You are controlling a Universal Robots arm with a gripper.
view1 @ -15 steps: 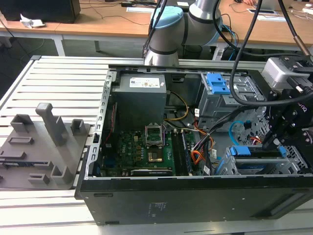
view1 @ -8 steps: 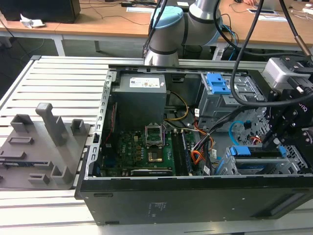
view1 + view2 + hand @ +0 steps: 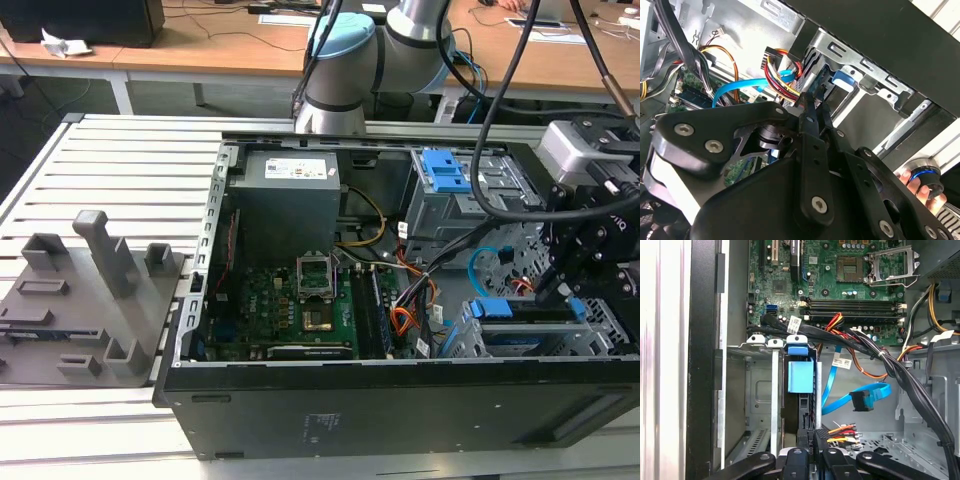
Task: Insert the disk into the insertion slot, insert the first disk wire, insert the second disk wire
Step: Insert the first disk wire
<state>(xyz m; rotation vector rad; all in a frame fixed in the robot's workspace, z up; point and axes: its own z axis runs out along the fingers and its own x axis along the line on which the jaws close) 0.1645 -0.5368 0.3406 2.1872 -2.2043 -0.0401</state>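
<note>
Reaching down at the exterior view's near right, the gripper (image 3: 553,296) hangs over the insertion slot (image 3: 605,325), one disk (image 3: 535,337) seated inside. In the second wrist view it clamps the first disk wire (image 3: 785,76) beside the slot's wall. In the first wrist view one second disk wire (image 3: 879,390) lies loose in open space.

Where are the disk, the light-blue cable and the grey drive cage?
disk (image 3: 801,376), first wrist view, on its blue carrier face
light-blue cable (image 3: 829,382), first wrist view, on its flat strand
drive cage (image 3: 757,395), first wrist view, on its side wall
</note>
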